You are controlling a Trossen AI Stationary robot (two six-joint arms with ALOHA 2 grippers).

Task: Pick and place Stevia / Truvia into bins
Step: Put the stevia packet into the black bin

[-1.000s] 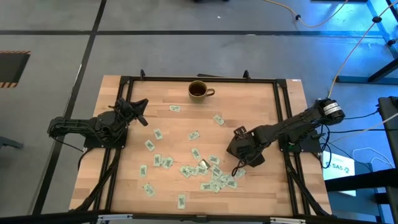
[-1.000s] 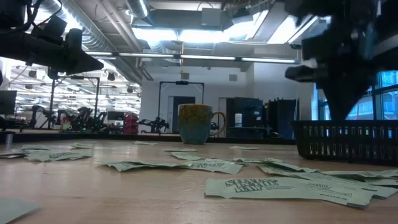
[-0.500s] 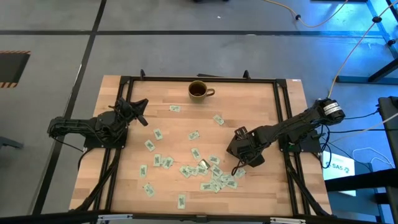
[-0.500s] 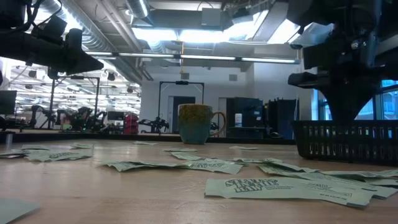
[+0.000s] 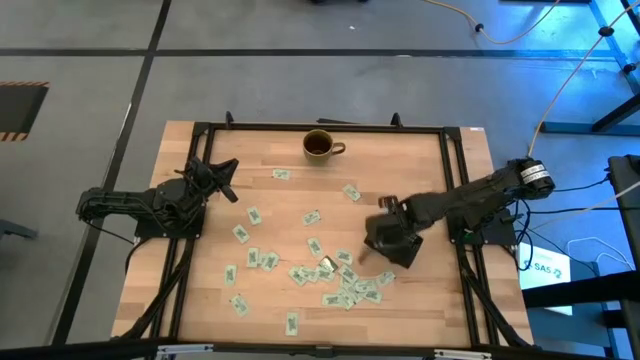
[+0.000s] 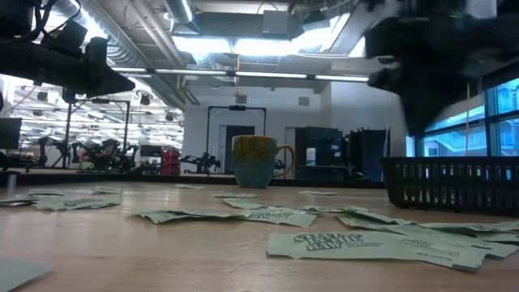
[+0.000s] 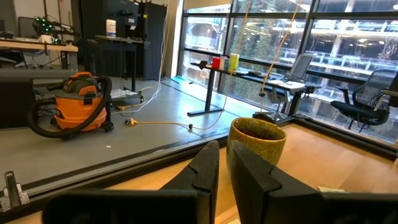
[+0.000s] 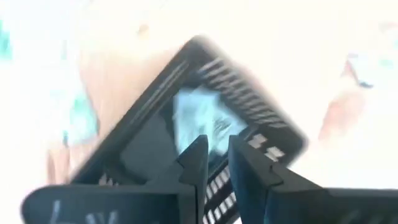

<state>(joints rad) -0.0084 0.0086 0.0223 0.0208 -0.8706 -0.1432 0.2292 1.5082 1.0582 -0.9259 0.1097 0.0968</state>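
Fingers of the right gripper (image 8: 214,163) stand a narrow gap apart over the black bin (image 5: 392,240), near the bench's right edge, with nothing visibly pinched between them; a pale sachet (image 8: 198,121) lies inside the bin just below. Loose Stevia sachets (image 5: 345,285) lie scattered across the bench's middle and toward its front edge. To do this well, lift straight clear of the bin's walls before swinging back to the pile. The left gripper (image 7: 222,171) waits near the left edge, its fingers slightly apart and empty, facing the mug (image 7: 257,142).
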